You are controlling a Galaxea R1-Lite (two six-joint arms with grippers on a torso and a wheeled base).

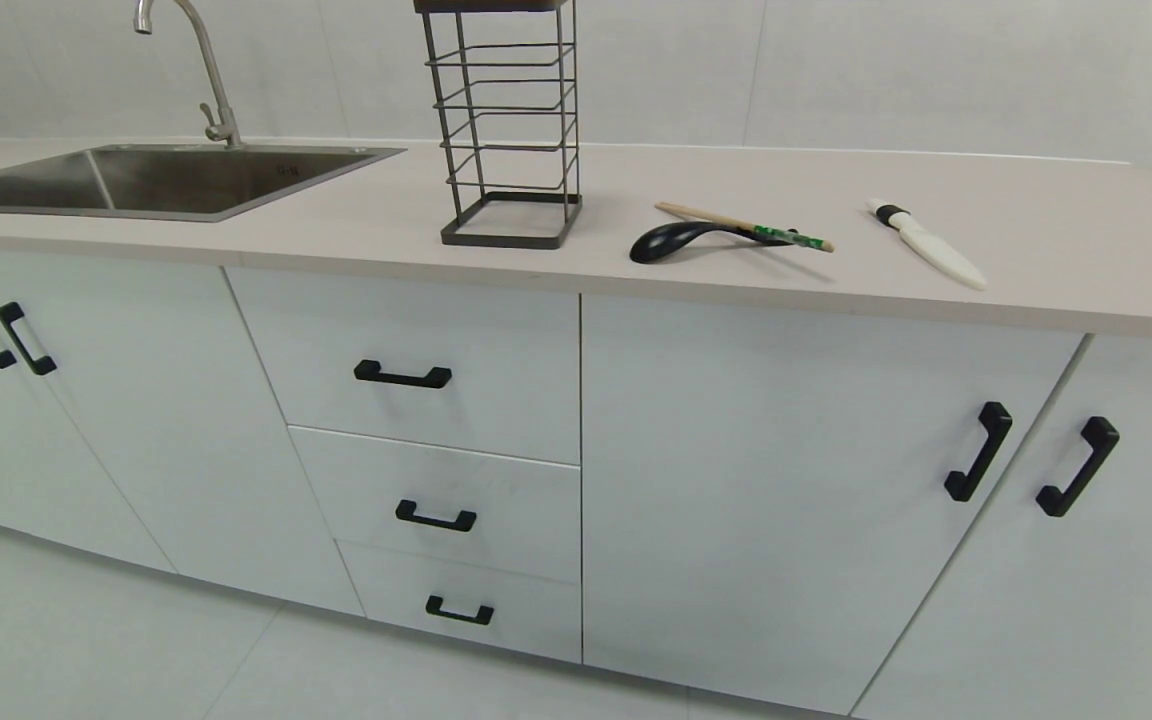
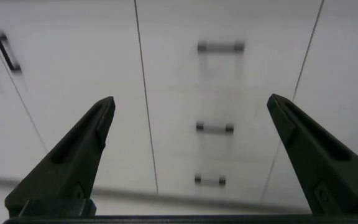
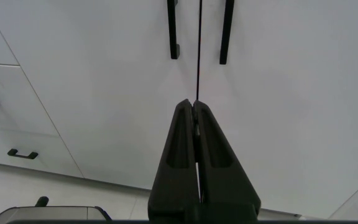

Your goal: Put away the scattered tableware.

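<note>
Table (image 1: 336, 225), centre right of the head view: black spoon (image 1: 669, 240) with chopsticks (image 1: 742, 225) lying against its handle; white knife (image 1: 928, 243) to their right, apart.
Wire rack (image 1: 509, 130): upright, upper centre, left of the spoon.
Sink (image 1: 161, 178): upper left.
Left gripper (image 2: 191, 99): fingers spread wide, nothing between them, facing drawer fronts (image 2: 219, 87).
Right gripper (image 3: 195, 104): fingers pressed together, empty, facing cabinet doors (image 3: 278, 93).

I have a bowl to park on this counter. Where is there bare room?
Free: the stretch between the sink and the wire rack, and the counter right of the white knife. Crowded: between rack and knife, where the chopsticks overlap the black spoon.
</note>
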